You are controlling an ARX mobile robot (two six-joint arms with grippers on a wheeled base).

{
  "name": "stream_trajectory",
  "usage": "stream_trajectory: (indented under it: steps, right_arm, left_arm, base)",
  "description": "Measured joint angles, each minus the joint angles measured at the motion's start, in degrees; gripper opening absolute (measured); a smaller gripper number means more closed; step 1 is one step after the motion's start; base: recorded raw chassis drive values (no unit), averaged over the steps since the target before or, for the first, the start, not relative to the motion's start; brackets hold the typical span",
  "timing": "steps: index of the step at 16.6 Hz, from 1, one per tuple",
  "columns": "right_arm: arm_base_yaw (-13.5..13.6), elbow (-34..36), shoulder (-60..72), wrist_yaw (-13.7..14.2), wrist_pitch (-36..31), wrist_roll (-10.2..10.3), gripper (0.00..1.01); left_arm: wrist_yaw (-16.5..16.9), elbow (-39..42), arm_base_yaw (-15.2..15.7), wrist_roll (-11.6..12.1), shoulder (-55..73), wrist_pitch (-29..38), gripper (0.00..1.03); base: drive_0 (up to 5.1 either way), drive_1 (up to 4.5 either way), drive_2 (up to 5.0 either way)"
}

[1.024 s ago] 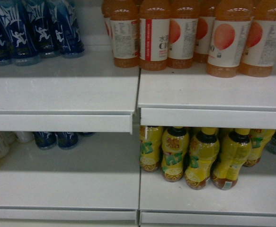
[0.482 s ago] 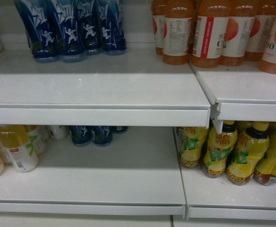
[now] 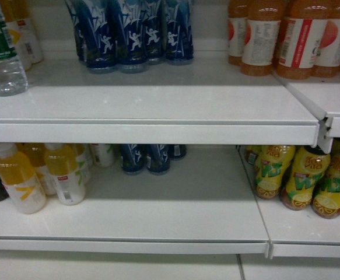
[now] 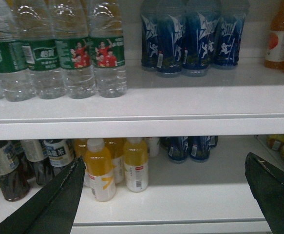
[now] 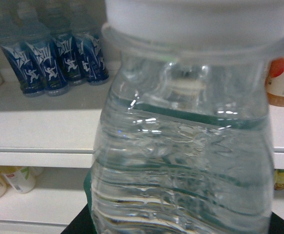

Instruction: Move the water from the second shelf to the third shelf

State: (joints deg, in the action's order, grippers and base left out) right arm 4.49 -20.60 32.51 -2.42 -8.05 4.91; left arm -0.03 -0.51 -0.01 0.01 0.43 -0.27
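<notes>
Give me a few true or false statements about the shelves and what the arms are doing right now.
1. The right end effector holds a water bottle. True.
2. The left end effector is shut on a bottle. False: its fingers are spread wide, holding nothing.
3. The blue bottles stand on the upper shelf. True.
4. The yellow lemon tea bottles stand left of the orange juice bottles. False: they stand below those on the upper shelf.

The water bottle (image 5: 180, 146) fills the right wrist view, hiding the right gripper.
</notes>
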Motion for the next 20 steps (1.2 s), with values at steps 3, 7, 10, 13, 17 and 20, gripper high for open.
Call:
stream_trajectory:
  steps: [3,7,10,13,17,20]
  right_arm:
    - [0.0,0.0,0.02,0.02,0.11,-0.02,0.43]
    - [0.0,0.0,0.0,-0.17,0.04,0.0,0.43]
    - [0.02,0.0,0.02,-0.2,0.2,0.04,0.43]
    - [0.02,0.0,-0.09,-0.17,0.07,0.02,0.43]
    - [0.0,0.0,0.0,-0.2,0.02,0.02,0.43]
    - [0.0,0.0,0.0,-0.02,0.09,0.02,0.43]
  left_arm:
    - [0.0,0.0,0.0,-0.02,0.0,0.04,0.98]
    - [0.02,0.0,0.0,-0.02,0.0,0.2,0.98]
    - [0.0,0.0,0.0,0.0,0.0,0.11,0.98]
    - [0.0,0.0,0.0,-0.02,0.0,0.13,0.98]
    - [0.0,0.0,0.0,-0.02,0.0,-0.13,0.98]
    - [0.0,0.0,0.0,-0.02,0.0,-0.04,0.98]
  base:
    - [-4.7,2.55,2.5]
    - [-4.7,2.55,2.5]
    - [-4.7,2.55,2.5]
    - [-4.8,3.22,1.7]
    - [-4.6,3.83,1.2]
    - [-4.6,3.83,1.2]
